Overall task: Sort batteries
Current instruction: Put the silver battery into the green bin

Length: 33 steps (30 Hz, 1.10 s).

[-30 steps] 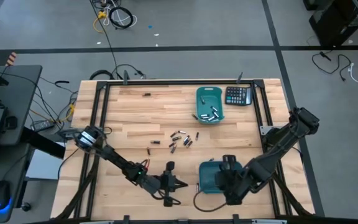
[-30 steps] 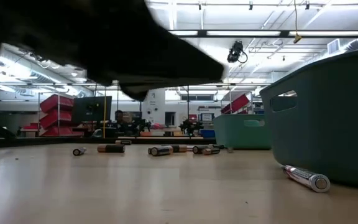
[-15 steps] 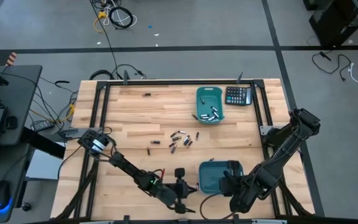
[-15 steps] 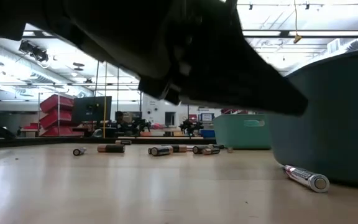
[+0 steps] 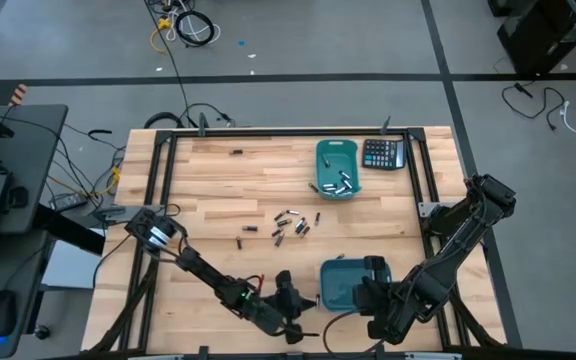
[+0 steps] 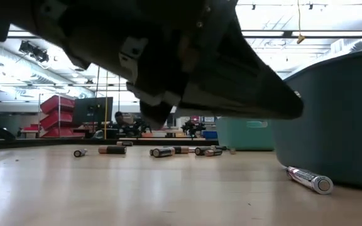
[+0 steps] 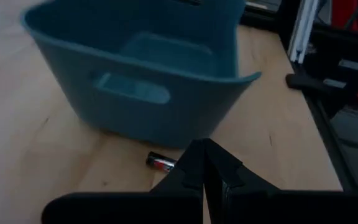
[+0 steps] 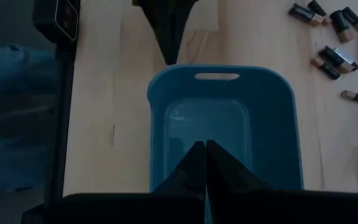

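Several small batteries (image 5: pixel 290 222) lie loose on the middle of the wooden table; in the right wrist view they show as a scatter (image 8: pixel 331 31). One battery (image 7: pixel 161 162) lies on the wood against the foot of the near teal bin (image 5: pixel 340 283), whose inside (image 8: pixel 207 127) holds nothing. My left gripper (image 7: pixel 204 149) is shut, low over the table just left of this bin, pointing at it, and stands apart from that battery. My right gripper (image 8: pixel 204 146) hangs shut above the bin, pointing down into it.
A far teal bin (image 5: pixel 337 170) holds several batteries, with a black calculator (image 5: pixel 382 154) to its right. A single battery (image 5: pixel 236 152) lies near the far edge. A black frame (image 5: pixel 158 200) runs around the table. The left arm (image 6: pixel 168 56) fills the top of the low view.
My left gripper has moved toward the table's right, closer to the near bin, has sunk a little and has rolled about its own line. My right gripper has shifted slightly over the bin. Both stay shut. No battery has moved.
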{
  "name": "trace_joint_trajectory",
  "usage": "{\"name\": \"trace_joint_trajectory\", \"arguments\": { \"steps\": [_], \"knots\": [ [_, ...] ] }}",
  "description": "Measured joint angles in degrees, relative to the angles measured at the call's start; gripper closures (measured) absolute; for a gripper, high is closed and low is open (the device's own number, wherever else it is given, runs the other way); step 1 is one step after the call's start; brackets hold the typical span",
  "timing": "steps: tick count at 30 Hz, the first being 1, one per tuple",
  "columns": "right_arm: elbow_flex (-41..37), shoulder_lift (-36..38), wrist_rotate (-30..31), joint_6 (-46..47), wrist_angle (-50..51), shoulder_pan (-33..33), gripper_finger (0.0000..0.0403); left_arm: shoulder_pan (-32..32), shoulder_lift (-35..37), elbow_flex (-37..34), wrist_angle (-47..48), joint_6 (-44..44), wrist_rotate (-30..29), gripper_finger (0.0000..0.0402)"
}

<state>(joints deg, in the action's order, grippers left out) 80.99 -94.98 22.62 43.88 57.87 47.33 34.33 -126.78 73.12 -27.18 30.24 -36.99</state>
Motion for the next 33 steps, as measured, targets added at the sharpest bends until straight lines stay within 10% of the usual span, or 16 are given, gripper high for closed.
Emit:
{"name": "trace_joint_trajectory", "arguments": {
  "steps": [20, 33],
  "knots": [
    [0.00, -0.02, 3.53, -1.87, -0.44, -0.04, 0.0403, 4.89, -5.92, 6.99, 5.21, 7.83, -21.08, 0.0402],
    [0.00, -0.02, 10.27, -6.53, -1.09, -0.11, 0.0403, 5.99, -9.34, 7.02, 0.05, 3.59, -16.42, 0.0402]
  ]
}}
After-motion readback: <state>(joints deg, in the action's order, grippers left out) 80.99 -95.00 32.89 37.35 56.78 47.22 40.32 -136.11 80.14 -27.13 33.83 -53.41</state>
